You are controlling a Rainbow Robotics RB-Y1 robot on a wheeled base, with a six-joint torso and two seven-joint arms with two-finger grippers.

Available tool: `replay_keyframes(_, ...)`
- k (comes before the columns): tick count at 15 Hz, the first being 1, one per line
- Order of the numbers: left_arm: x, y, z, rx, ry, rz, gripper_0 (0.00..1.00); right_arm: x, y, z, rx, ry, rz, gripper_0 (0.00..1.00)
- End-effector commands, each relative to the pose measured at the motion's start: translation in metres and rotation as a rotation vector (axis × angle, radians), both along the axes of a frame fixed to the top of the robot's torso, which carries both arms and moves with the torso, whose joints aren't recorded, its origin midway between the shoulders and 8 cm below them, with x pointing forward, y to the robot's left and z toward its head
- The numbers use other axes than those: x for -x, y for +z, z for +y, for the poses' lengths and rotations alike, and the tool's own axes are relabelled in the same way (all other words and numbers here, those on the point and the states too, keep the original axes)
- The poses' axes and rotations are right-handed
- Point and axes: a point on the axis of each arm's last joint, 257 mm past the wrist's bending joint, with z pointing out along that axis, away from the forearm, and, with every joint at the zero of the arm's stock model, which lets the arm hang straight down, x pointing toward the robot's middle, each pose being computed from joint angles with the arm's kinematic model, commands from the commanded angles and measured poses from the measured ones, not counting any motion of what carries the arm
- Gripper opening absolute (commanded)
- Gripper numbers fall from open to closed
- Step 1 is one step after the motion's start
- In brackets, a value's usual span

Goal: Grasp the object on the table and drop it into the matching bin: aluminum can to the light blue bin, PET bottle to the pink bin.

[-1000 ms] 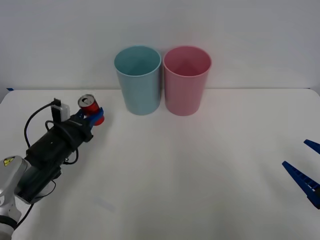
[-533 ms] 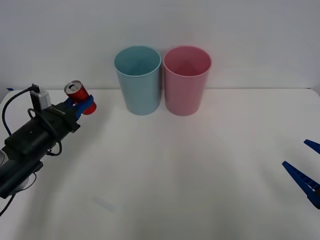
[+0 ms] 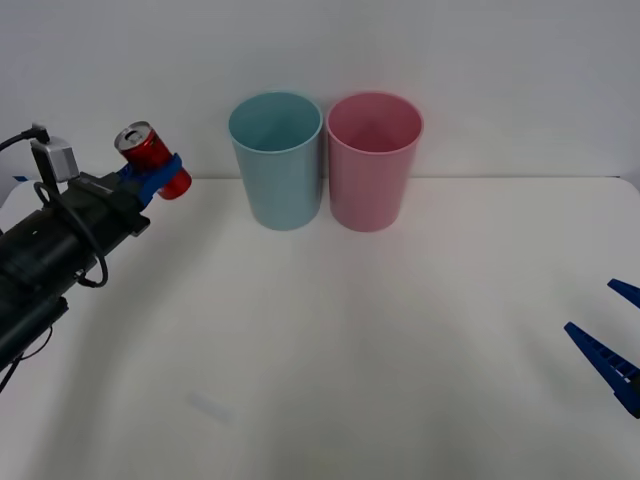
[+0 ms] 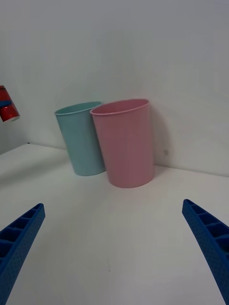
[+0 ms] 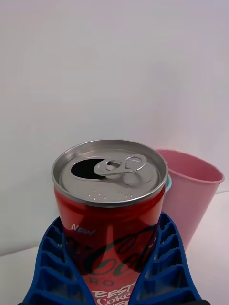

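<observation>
- Can [image 3: 152,162] clamped between left fingers [image 3: 150,180], lifted off desk [image 3: 350,340], left of light blue bin [image 3: 277,160]; pink bin [image 3: 373,160] beside it.
- Right wrist: right fingers [image 4: 210,243] spread wide, nothing between them.
- Left wrist: fingers flank can's sides, lid up, tab visible.

Black cabled left arm, ribbed blue left hand [image 3: 152,177] fingers.

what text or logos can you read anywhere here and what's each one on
"NEW": white print on the red can, held in the left claw.
"Coke": script logo on the can, partly hidden by the fingers.
"BEST": white print low on the can; the line under it is cut off.
Light blue bin, pink bin, table: no text.
</observation>
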Motion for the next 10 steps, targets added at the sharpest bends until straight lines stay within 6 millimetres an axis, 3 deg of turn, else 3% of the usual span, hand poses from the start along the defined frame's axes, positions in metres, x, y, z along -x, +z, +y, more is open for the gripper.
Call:
replay_keyframes(1,-0.001,0.019,-0.004,0.0,-0.008,-0.016,0.0,0.0,0.0,0.0,0.0,0.0,0.0,1.0)
replay_keyframes(10,-0.03,0.079,-0.027,0.006,-0.035,-0.057,0.0,0.0,0.0,0.0,0.0,0.0,0.0,1.0)
